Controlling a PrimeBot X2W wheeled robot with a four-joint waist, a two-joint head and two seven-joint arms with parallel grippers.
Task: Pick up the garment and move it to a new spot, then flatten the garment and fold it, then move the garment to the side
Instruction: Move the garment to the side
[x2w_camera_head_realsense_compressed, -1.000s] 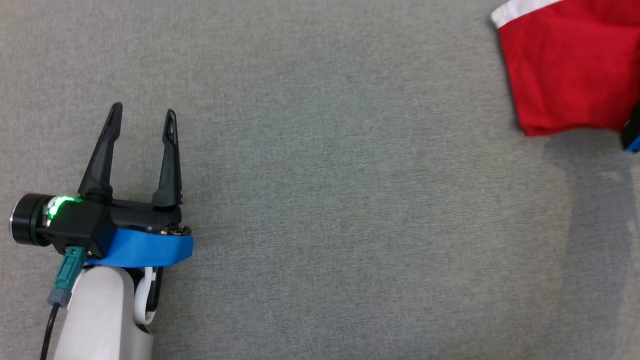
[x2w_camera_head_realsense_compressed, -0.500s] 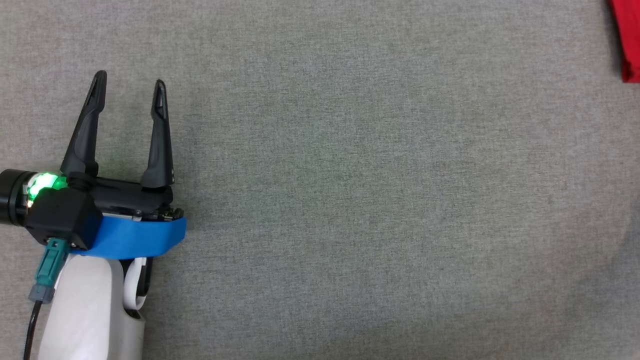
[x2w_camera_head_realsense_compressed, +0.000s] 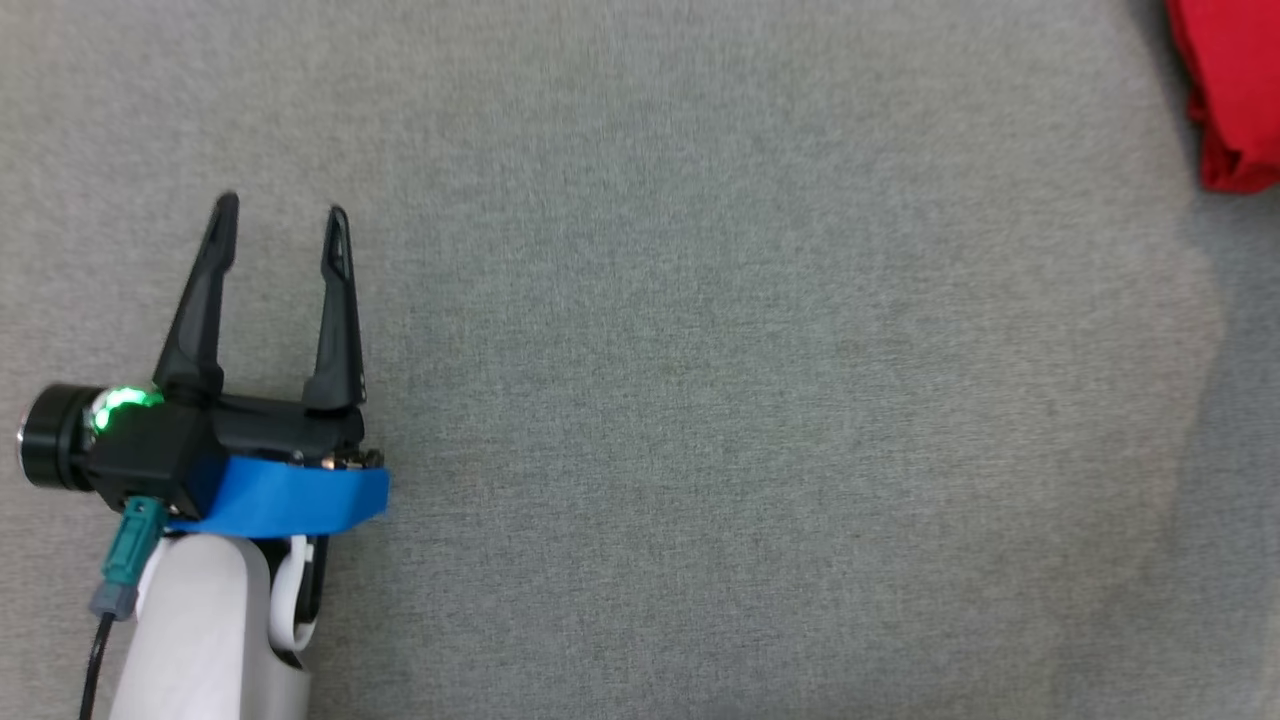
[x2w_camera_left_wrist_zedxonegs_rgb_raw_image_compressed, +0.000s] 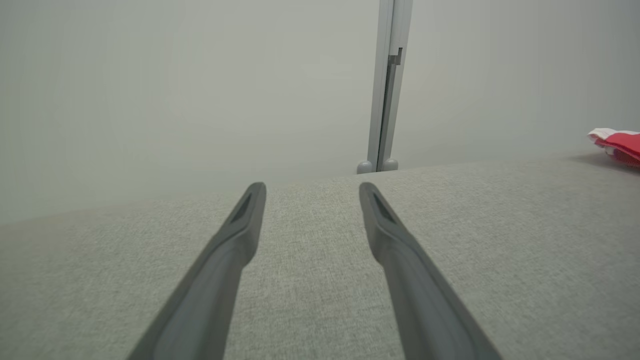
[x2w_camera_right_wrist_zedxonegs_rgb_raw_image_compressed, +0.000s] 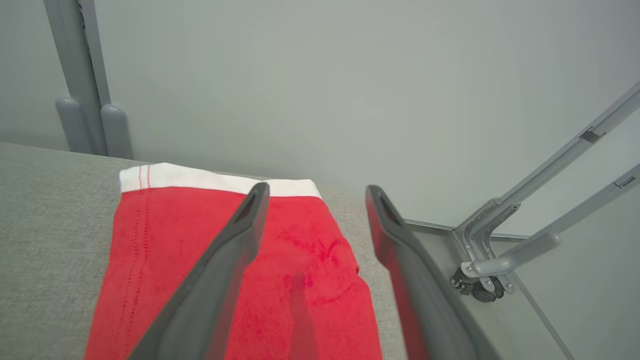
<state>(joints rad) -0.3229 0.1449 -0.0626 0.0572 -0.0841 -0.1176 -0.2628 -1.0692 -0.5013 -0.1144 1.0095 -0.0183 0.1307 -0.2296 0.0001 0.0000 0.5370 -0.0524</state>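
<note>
Covering the whole work area, grey woven tabletop (x2w_camera_head_realsense_compressed: 700, 400), flat and level. Pale wall (x2w_camera_left_wrist_zedxonegs_rgb_raw_image_compressed: 175, 90) rising behind the tabletop's far edge. Grey upright post (x2w_camera_left_wrist_zedxonegs_rgb_raw_image_compressed: 387, 85) standing at that far edge. Grey metal frame (x2w_camera_right_wrist_zedxonegs_rgb_raw_image_compressed: 530, 247) of slanting struts, just beyond the tabletop's right edge. Garment (x2w_camera_head_realsense_compressed: 1235, 90), red with a white band, folded, lying flat at the tabletop's far right end, white band toward the far edge. Left claw (x2w_camera_head_realsense_compressed: 282, 207), two dark fingers spread wide with nothing between them, held over the tabletop's near left part, well apart from the garment. Right claw (x2w_camera_right_wrist_zedxonegs_rgb_raw_image_compressed: 316, 187), fingers likewise spread wide and gripping nothing, poised over the garment at the tabletop's right end; contact with the cloth cannot be told. Blue tape band (x2w_camera_head_realsense_compressed: 290, 495) around the left claw's base.
</note>
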